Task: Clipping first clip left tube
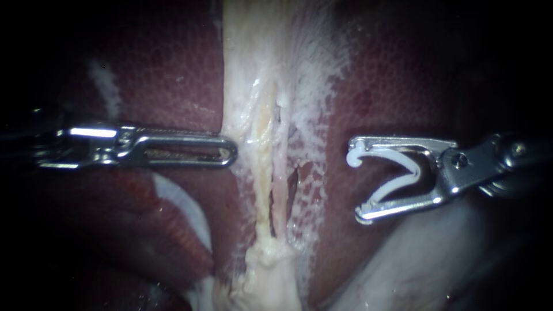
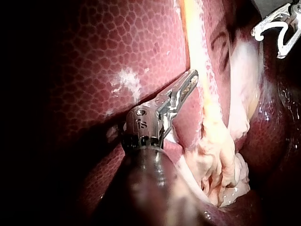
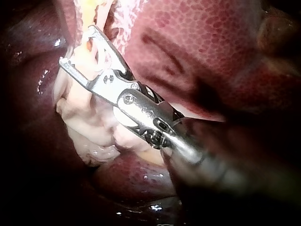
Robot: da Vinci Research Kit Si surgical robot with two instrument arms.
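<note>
Two thin tubes run down a pale strip of tissue between dark red liver [image 1: 173, 75] lobes: a yellowish left tube [image 1: 264, 178] and a pinker right tube [image 1: 281, 193]. My left instrument [image 1: 233, 154] comes in level, jaws shut, its tip touching the strip's left edge [image 2: 192, 77]. My right instrument [image 1: 357, 185] stands well right of both tubes over the liver. Its jaws are wide apart and hold an open white clip [image 1: 397, 179], which touches no tissue. In the right wrist view those jaws [image 3: 77, 44] point at the pale strip.
A lumpy pale mass of tissue [image 1: 268, 276] sits where the tubes end low down. White webby tissue [image 1: 314, 86] spreads right of the tubes. A smooth grey-white surface [image 1: 426, 265] lies under the right instrument.
</note>
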